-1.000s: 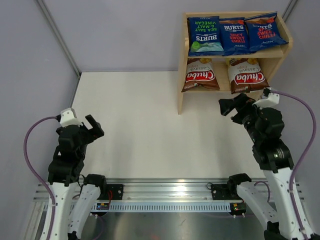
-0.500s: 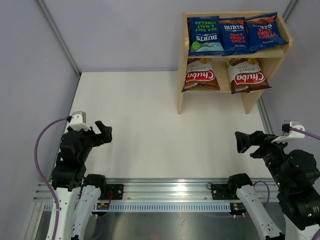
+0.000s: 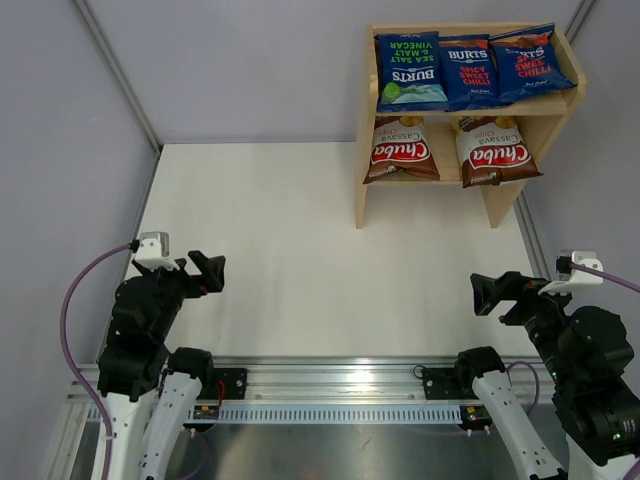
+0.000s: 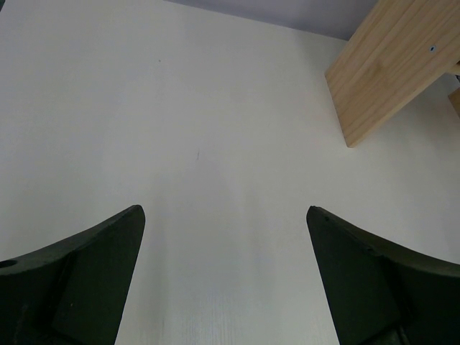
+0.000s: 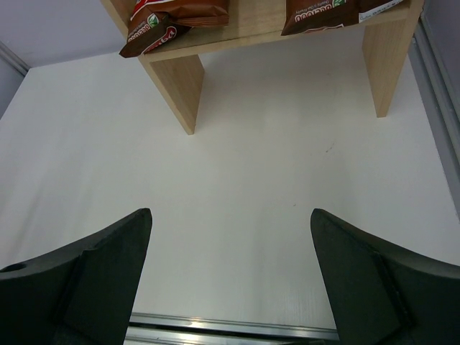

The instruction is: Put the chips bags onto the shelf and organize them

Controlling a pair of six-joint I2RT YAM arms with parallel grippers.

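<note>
Across the white table (image 3: 290, 220), the shelf (image 3: 366, 190) holding all 5 chips bags (image 3: 467, 72) stands far right, well ahead of the nearer right gripper (image 3: 490, 293); it and the left gripper (image 3: 207, 270) gape empty.

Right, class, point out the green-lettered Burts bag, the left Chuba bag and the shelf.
green-lettered Burts bag (image 3: 410, 60): top view, its lettering.
left Chuba bag (image 3: 400, 153): top view, its red logo.
shelf (image 3: 362, 195): top view, its left side panel.
</note>
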